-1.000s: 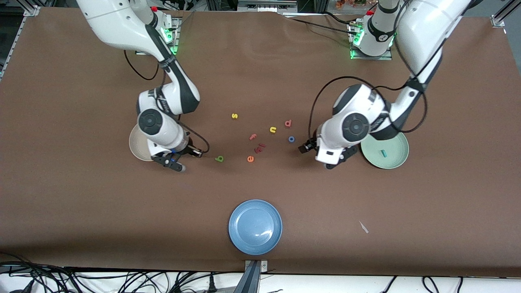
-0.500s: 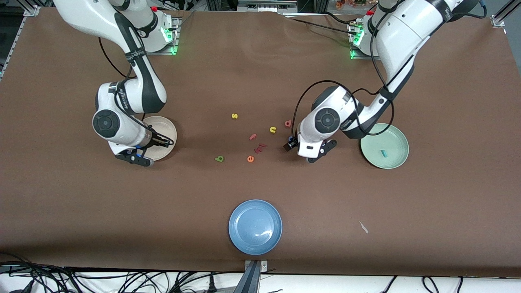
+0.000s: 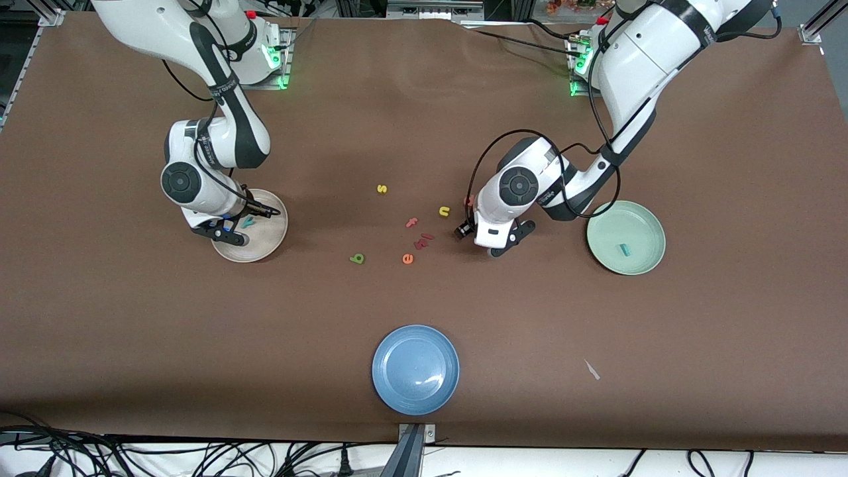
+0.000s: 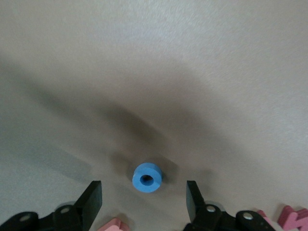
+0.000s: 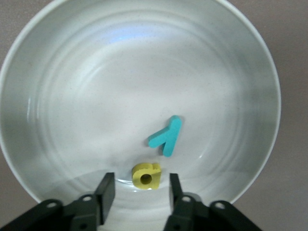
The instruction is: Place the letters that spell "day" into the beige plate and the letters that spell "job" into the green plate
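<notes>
Right gripper (image 5: 137, 192) moved over beige plate (image 5: 57, 57); teal y (image 5: 166, 136) inside.

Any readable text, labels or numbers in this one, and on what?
"s": the yellow toy letter itself, on the table.
"f": the pink toy letter.
"e": the orange toy letter.
"o": the blue toy letter.
"y": the teal toy letter, in the beige plate.
Print on the right arm's black band: too small to read.

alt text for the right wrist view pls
The right gripper, fingers apart, hangs over the beige plate, where a yellow letter lies free between the fingertips and a teal y lies beside it. Brown table shows around the rim.
</notes>
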### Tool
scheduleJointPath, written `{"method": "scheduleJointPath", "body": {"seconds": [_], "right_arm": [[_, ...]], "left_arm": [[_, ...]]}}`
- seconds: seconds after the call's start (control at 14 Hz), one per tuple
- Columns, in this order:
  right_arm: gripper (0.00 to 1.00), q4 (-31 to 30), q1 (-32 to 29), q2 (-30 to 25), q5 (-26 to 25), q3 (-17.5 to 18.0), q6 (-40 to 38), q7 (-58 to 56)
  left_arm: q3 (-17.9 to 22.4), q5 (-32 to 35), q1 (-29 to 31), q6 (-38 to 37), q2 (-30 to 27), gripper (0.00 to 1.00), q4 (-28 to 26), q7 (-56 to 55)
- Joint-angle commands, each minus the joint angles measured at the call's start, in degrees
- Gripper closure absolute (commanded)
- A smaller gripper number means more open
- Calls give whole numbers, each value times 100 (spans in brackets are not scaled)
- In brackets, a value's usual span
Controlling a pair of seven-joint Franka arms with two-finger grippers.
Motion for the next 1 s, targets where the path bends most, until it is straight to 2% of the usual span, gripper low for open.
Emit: {"method": "scheduleJointPath", "body": {"seconds": [0.0, 0.21, 0.43, 0.57, 0.79, 0.86, 0.93], "right_arm": [[0, -27, 31, -281, 34, 7, -64, 4], [0, 481, 84, -255, 43, 120, -396, 126], [0, 1350, 136, -1, 34, 621, -731, 1187], [0, 1887, 250, 333, 25, 859, -732, 1908], [0, 2835, 593, 1175, 34, 877, -697, 2542], [0, 3160, 716, 1465, 25, 869, -679, 2770], [0, 3416, 830, 1695, 25, 868, -670, 2964]], "left_arm": [[35, 170, -19, 102, 19, 28, -45, -164], [34, 161, -19, 111, 63, 39, -45, -164], [52, 170, -10, 216, 160, 50, -27, -164], [52, 170, -1, 216, 151, 65, -27, -155], [52, 170, 8, 216, 151, 93, -18, -138], [52, 170, 8, 207, 151, 100, -18, -112], [52, 170, 16, 190, 151, 100, -18, -85]]}}
